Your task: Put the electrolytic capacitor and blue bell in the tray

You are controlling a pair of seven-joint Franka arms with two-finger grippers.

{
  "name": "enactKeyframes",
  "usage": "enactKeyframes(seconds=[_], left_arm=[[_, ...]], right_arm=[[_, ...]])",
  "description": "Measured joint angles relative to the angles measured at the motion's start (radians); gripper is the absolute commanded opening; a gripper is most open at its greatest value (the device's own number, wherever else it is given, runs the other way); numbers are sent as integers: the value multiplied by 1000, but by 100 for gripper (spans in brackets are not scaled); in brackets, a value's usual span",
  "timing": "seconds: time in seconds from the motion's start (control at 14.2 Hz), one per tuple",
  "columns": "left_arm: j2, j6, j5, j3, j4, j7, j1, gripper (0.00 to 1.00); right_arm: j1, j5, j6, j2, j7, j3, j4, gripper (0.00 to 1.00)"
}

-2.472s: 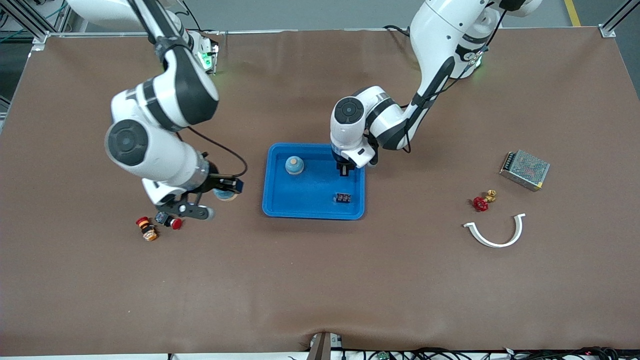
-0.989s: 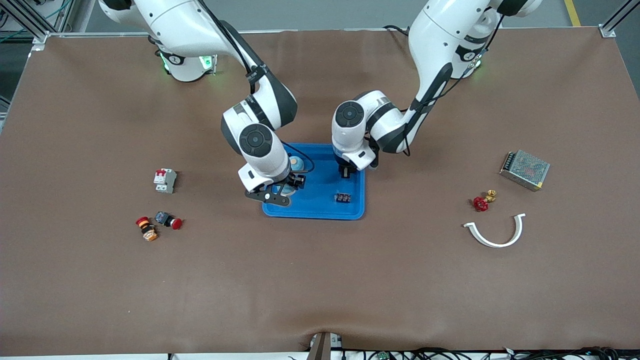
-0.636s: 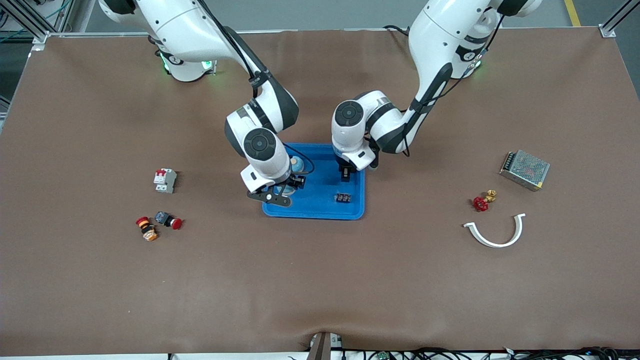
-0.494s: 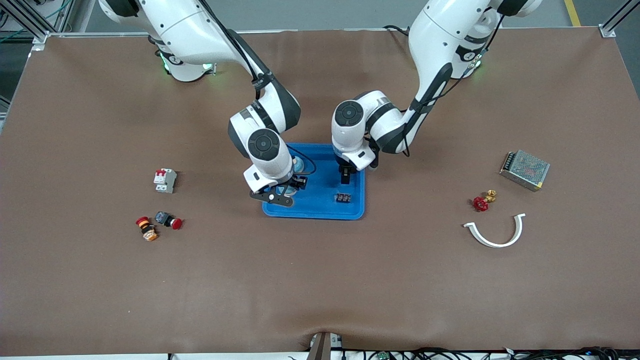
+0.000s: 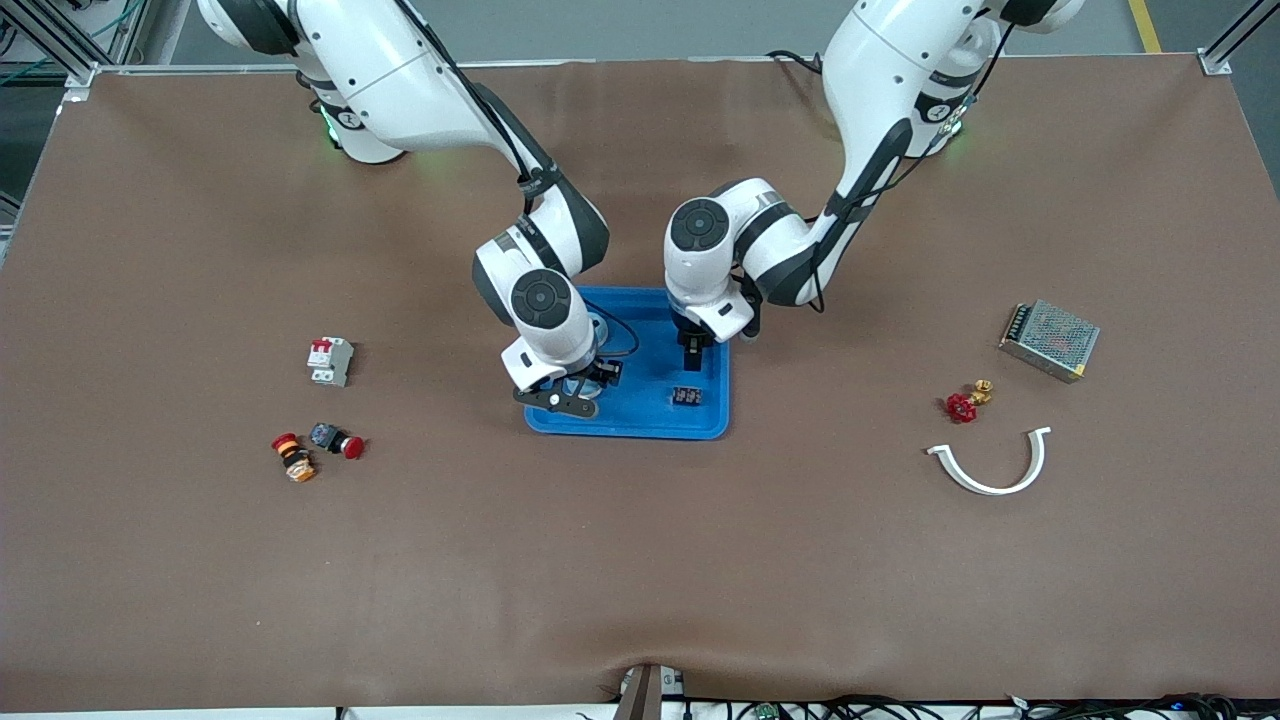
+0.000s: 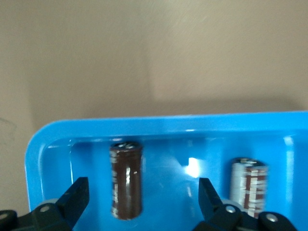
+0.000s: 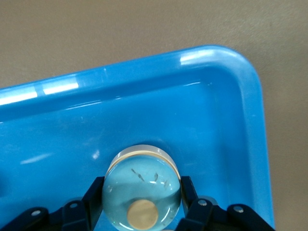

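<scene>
Right gripper [image 7: 139, 211]: fingers [image 7: 94, 197] clamped on either side of the blue bell [image 7: 141, 186], a pale blue dome with a tan knob. The bell is held low inside the tray [image 7: 226, 110], near the tray's corner that lies toward the right arm's end of the worktop and nearer the front camera; contact with the tray floor cannot be confirmed. In the front view the right gripper [image 5: 572, 388] is over that same part of the tray [image 5: 640, 420].

Left gripper [image 6: 142, 199]: fingers [image 6: 74, 199] apart, with the electrolytic capacitor [image 6: 126, 179], a dark brown cylinder, lying on the tray floor between them and touched by neither. A second cylinder [image 6: 248, 185], banded silver and brown, lies in the tray beside it. In the front view the left gripper [image 5: 692, 350] is over the tray's end toward the left arm.

Relative to the tray, well apart toward the left arm's end of the worktop [image 5: 640, 560]: a metal mesh box [image 5: 1049, 340], a red valve [image 5: 964, 404], a white curved piece [image 5: 992, 466]. Toward the right arm's end: a circuit breaker [image 5: 330, 361], push buttons [image 5: 315, 448].
</scene>
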Motion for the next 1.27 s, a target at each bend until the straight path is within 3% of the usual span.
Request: enactKeyframes(seconds=[0.28,0.42,0.49,0.99,1.27], left_arm=[[-65,-60,-23,0,13,58,33,100],[-73,-114,-57,0,43,115,56,100],[-74,-135,-78,0,62,151,69,100],[-74,-206,-103,1,144,374,185,100],[-68,-208,-103,5,149,555,263,100]], right_arm=[[4,0,8,4,0,0,0,46],[4,0,8,4,0,-1,0,69],[4,0,8,4,0,-1,0,100],[5,-19,-11,-6,1,-3,10,100],[7,-21,-204,-123,1,-4,37,100]])
